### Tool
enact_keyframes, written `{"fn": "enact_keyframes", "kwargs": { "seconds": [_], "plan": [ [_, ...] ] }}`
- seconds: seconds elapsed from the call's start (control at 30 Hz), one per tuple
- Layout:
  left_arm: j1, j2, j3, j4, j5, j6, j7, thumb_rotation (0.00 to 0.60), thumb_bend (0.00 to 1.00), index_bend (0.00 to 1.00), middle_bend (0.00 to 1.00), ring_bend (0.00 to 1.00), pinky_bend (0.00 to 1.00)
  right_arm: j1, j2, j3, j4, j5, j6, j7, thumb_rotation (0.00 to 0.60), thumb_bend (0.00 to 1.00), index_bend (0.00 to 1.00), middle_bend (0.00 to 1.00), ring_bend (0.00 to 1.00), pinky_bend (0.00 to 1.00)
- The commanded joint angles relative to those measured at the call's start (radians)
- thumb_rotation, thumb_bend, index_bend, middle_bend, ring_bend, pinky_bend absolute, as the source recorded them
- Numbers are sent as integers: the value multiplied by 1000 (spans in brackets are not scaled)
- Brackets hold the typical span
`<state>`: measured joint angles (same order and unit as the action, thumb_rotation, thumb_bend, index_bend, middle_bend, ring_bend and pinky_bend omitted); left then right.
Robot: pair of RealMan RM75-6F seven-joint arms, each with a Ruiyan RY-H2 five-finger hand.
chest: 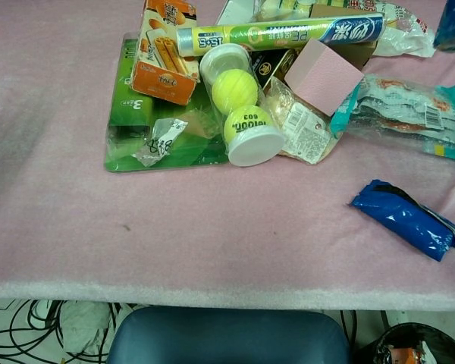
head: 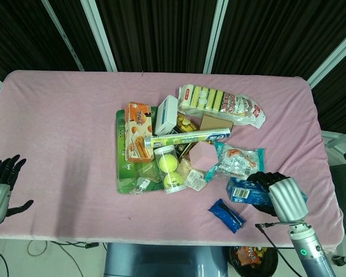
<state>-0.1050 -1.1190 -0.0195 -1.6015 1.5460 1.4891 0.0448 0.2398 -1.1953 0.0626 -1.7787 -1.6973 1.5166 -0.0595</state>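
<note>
Right hand grips a blue packet, held clear of the pink cloth beside the teal snack bag. Left hand hangs idle at the table edge, fingers spread, holding nothing. Risk: the glossy packet could slip from the fingers and drop onto the pile.

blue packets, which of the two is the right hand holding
The blue box-like packet with white print, gripped in the right hand near the table's right edge. The darker blue packet lies flat on the pink cloth, untouched.
</note>
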Motion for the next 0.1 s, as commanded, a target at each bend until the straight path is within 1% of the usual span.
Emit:
{"fn": "enact_keyframes", "kwargs": {
  "seconds": [0.03,0.1],
  "plan": [
    [2,1,3,2,7,5,-2,600,0,0,0,0,0,-6,3,36,25,85,-9,34,600,630,785,684,654,677],
    [2,-1,2,5,5,4,-3,600,0,0,0,0,0,-5,8,46,29,95,-7,44,600,629,785,684,654,677]
  ]
}}
